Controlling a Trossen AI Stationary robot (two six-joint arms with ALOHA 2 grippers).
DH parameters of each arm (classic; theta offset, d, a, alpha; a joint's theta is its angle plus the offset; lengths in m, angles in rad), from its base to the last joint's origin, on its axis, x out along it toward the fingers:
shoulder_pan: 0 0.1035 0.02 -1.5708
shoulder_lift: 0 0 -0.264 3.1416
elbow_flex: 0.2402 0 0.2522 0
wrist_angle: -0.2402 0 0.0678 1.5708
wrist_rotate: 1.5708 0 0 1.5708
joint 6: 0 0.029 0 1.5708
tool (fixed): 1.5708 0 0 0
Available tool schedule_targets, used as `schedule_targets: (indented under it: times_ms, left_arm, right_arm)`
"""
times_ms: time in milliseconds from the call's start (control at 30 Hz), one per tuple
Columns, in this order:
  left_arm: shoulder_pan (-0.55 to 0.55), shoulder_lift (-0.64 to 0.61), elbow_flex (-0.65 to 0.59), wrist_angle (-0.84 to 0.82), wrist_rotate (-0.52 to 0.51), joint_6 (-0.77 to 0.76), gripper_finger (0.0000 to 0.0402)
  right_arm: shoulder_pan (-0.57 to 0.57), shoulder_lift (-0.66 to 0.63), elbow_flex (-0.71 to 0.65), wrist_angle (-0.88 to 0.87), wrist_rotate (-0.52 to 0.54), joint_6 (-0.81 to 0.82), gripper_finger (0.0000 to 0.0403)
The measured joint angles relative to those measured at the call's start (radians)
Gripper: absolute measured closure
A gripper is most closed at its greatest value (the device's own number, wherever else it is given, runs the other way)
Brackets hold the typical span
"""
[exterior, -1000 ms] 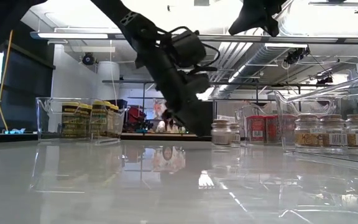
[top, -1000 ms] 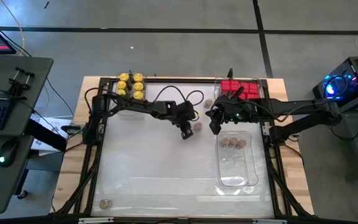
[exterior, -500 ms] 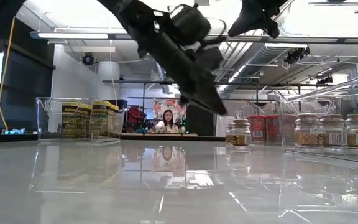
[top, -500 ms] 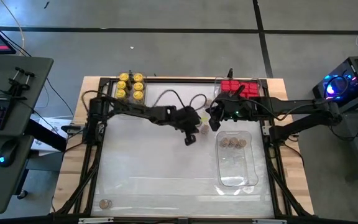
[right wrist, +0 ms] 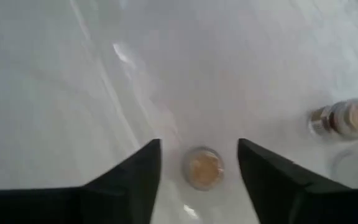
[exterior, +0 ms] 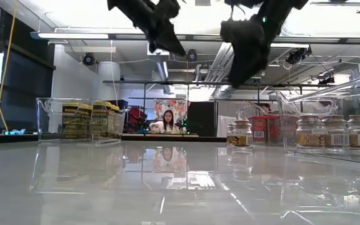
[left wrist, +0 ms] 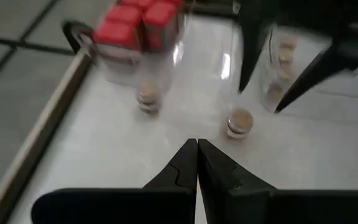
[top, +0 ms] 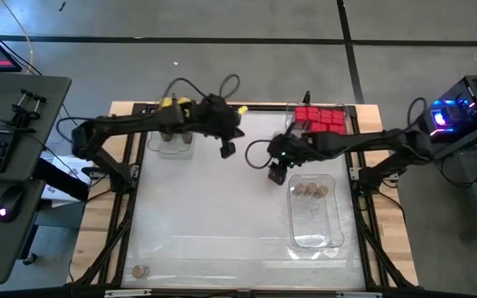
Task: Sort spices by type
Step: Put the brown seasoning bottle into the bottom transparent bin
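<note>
Two brown-lidded spice jars stand loose on the table in the left wrist view, one [left wrist: 240,122] nearer and one [left wrist: 148,98] by the tray of red boxes [left wrist: 138,17]. My right gripper [right wrist: 197,144] hovers open over the nearer jar [right wrist: 202,168], a finger on either side and well above it [exterior: 239,78]. My left gripper [left wrist: 196,142] is shut and holds nothing, raised high toward the far left [top: 228,149]. The tray of yellow-lidded jars [exterior: 89,120] stands at the far left, partly hidden by my left arm in the high view.
A long clear tray [top: 313,232] at the right holds several brown-lidded jars [top: 310,189] at its far end. One stray jar [top: 141,271] stands near the front left corner. A person shows in the room behind the table [exterior: 165,120].
My left gripper, shut throughout, has risen from beside the loose jars and swung toward the far left. The nearer loose jar has slid a little toward the right edge. My right gripper has come down and toward the near edge, and now hangs over that jar.
</note>
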Motion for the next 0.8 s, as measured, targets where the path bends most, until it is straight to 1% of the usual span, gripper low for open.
schedule_targets:
  times_ms: [100,167,233,333,433,633,733,800]
  left_arm:
    - [0.013,-0.066,0.000,-0.022,-0.019,0.017,0.0402]
    - [0.016,-0.102,0.000,-0.059,-0.041,0.024,0.0401]
    - [0.016,-0.133,-0.002,-0.114,-0.044,0.024,0.0402]
    - [0.016,-0.194,-0.044,-0.133,-0.044,0.001,0.0402]
    - [0.015,-0.266,-0.143,-0.087,-0.049,-0.049,0.0402]
    - [0.015,-0.381,-0.380,0.118,-0.058,-0.191,0.0402]
    - [0.009,-0.395,-0.442,0.163,-0.057,-0.232,0.0402]
    - [0.008,-0.395,-0.459,0.166,-0.057,-0.237,0.0401]
  right_arm:
    - [-0.003,0.052,0.000,-0.010,0.004,-0.141,0.0161]
    - [-0.011,0.085,0.000,-0.021,-0.012,-0.216,0.0144]
    - [-0.022,0.112,0.000,-0.023,-0.060,-0.266,0.0138]
    - [-0.041,0.142,0.000,-0.038,-0.121,-0.317,0.0135]
    - [-0.054,0.163,0.000,-0.044,-0.130,-0.353,0.0135]
    - [-0.078,0.201,0.000,-0.047,-0.129,-0.397,0.0135]
    - [-0.086,0.218,0.000,-0.051,-0.152,-0.397,0.0135]
    - [-0.086,0.230,0.000,-0.049,-0.154,-0.389,0.0135]
